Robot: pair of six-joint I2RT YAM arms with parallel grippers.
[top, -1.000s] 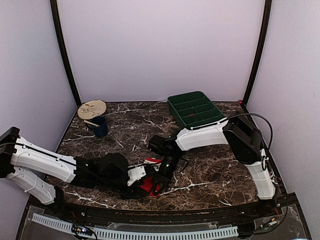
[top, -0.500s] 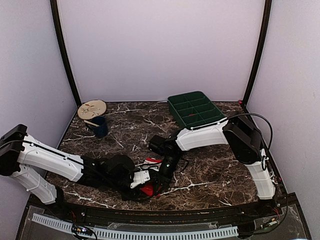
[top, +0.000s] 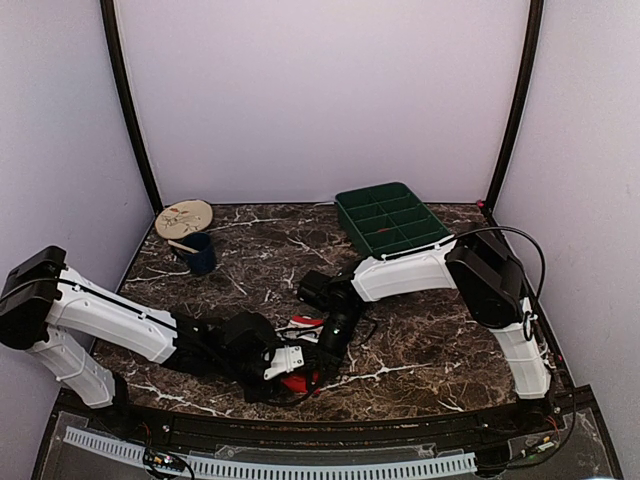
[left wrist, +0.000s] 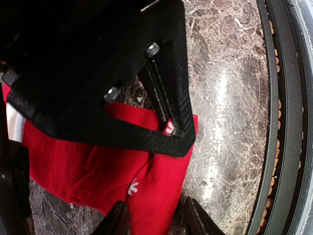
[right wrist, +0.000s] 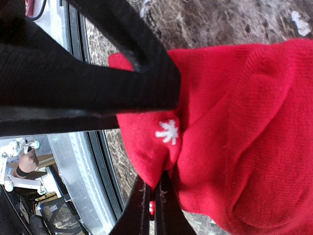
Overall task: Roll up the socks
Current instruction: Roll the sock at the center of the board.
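red socks bunched on marble table; right gripper pinching, left gripper straddling

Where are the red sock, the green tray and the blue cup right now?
red sock point(right wrist: 234, 122): right wrist view, middle of the bunched fabric.
green tray point(top: 405, 247): top external view, its near rim.
blue cup point(top: 199, 255): top external view, its side wall.

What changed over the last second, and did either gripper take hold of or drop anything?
The left arm moved down, bringing the left gripper onto the red socks. Its fingers now straddle the fabric, but whether they are gripping is unclear. The right gripper stayed pinched shut on the socks. The green tray and blue cup have not moved.
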